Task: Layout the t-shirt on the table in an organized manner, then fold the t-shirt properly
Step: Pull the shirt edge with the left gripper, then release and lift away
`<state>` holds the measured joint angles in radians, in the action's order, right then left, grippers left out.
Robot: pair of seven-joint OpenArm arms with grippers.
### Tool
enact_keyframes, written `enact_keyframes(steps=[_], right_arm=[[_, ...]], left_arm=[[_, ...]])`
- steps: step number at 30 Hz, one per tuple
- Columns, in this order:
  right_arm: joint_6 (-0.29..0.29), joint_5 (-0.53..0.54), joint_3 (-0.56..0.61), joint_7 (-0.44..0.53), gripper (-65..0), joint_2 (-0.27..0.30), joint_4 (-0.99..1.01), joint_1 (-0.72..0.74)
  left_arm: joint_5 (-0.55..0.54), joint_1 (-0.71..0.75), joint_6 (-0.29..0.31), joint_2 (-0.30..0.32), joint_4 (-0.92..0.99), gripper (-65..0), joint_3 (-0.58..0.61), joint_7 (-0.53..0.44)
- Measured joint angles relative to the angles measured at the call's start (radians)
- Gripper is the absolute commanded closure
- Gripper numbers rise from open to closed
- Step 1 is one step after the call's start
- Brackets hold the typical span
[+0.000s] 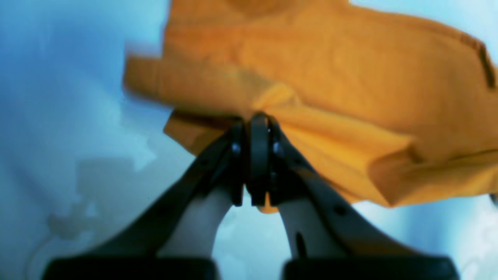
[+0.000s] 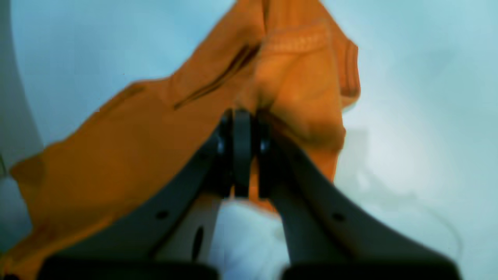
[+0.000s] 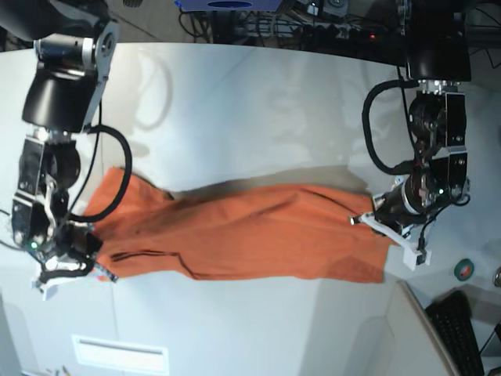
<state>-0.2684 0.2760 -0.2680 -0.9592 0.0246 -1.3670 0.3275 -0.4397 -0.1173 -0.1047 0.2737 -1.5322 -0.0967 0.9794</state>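
The orange t-shirt is stretched in a long band across the table between my two arms, sagging in loose folds. In the base view my left gripper pinches the shirt's right end. The left wrist view shows its jaws pressed together on a bunched fold of the t-shirt, at the left gripper. My right gripper holds the other end at the left. Seen from the right wrist, the right gripper is shut on the t-shirt, near a hemmed sleeve edge.
A small roll of tape and a black keyboard lie at the lower right. Cables and equipment line the far edge. A white slotted panel sits at the near edge, lower left.
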Motion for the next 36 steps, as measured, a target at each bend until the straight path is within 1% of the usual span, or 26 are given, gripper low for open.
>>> enact_keyframes(steps=[2,4,6,8,10,12,13,14,15,17,18,19,20,21,23,25,26,28,29,30,32,34,36], right_arm=[[-0.011,0.003,0.007,0.021,0.0,0.005,0.143,0.064],[-0.006,0.011,0.011,0.089,0.0,0.006,0.279,0.104],[-0.008,0.013,0.017,0.153,0.0,0.017,0.396,0.128],[-0.011,0.006,0.016,0.217,0.0,0.032,0.492,0.146],[-0.012,0.007,0.017,0.226,-0.2,0.052,0.552,0.161],[-0.011,0.006,0.017,0.232,-19.5,0.061,0.567,0.171],[-0.011,0.007,0.013,0.238,-27.3,0.063,0.561,0.171],[-0.012,0.008,0.012,0.234,-32.9,0.062,0.533,0.166],[-0.009,0.006,0.012,0.237,-35.3,0.062,0.478,0.144],[0.006,0.009,0.012,0.241,-35.6,0.066,0.319,0.074],[0.021,0.0,0.01,0.241,-35.7,0.068,0.237,0.032],[0.055,0.002,0.009,0.235,-35.9,0.07,0.153,-0.01],[0.079,0.008,0.008,0.234,-36.0,0.068,0.069,-0.062],[0.09,0.009,0.006,0.23,-36.0,0.068,0.013,-0.099],[0.093,0.008,0.006,0.203,-36.0,0.06,-0.073,-0.177],[0.095,0.009,0.007,0.203,-36.0,0.042,-0.098,-0.235],[0.098,0.016,0.01,0.203,-36.2,0.039,-0.098,-0.257],[0.098,0.023,0.01,0.222,-36.2,0.035,-0.087,-0.298],[0.095,0.044,0.01,0.245,-36.2,0.036,-0.067,-0.307],[0.095,0.072,0.008,0.256,-36.2,0.036,-0.042,-0.309],[0.097,0.138,0.009,0.265,-36.2,0.041,0.018,-0.302],[0.095,0.156,0.012,0.265,-36.2,0.042,0.076,-0.292],[0.097,0.169,0.017,0.264,-36.2,0.045,0.113,-0.286]], left_arm=[[-0.003,-0.053,0.0,0.002,0.086,0.0,0.062,0.001],[-0.003,-0.098,0.0,-0.002,0.171,0.0,0.128,-0.004],[-0.003,-0.127,0.001,-0.005,0.249,0.0,0.166,-0.005],[-0.004,-0.138,0.0,-0.007,0.298,0.0,0.172,-0.003],[-0.003,-0.137,0.0,-0.004,0.312,0.0,0.171,-0.032],[-0.003,-0.137,0.0,-0.002,0.312,0.0,0.169,-0.061],[-0.003,-0.137,0.0,-0.002,0.312,0.0,0.17,-0.064],[-0.003,-0.137,0.0,-0.002,0.312,0.0,0.17,-0.065],[-0.003,-0.134,0.0,-0.002,0.312,0.0,0.17,-0.068],[-0.003,-0.113,0.0,0.0,0.303,0.0,0.169,-0.076],[-0.002,-0.101,0.0,0.001,0.301,0.0,0.169,-0.071],[-0.002,-0.091,0.0,0.003,0.297,-1.5,0.17,-0.071],[-0.001,-0.079,0.0,0.003,0.294,-7.1,0.169,-0.071],[0.001,-0.071,0.0,0.002,0.288,-11.7,0.169,-0.07],[-0.008,-0.048,0.001,-0.001,0.251,-24.8,0.162,-0.071],[-0.011,-0.019,0.003,-0.006,0.201,-39.8,0.116,-0.074],[-0.012,-0.002,0.004,-0.004,0.172,-45.6,0.093,-0.074],[-0.004,0.036,0.003,-0.003,0.114,-54.6,0.042,-0.073],[-0.008,0.057,0.003,-0.002,0.085,-56.9,0.015,-0.074],[-0.009,0.083,0.002,-0.003,0.047,-57.9,-0.016,-0.071],[-0.011,0.136,0.002,-0.005,-0.026,-57.9,-0.076,-0.075],[-0.014,0.196,0.008,-0.007,-0.097,-57.9,-0.132,-0.073],[-0.009,0.26,0.068,-0.007,-0.151,-57.8,-0.192,-0.078]])
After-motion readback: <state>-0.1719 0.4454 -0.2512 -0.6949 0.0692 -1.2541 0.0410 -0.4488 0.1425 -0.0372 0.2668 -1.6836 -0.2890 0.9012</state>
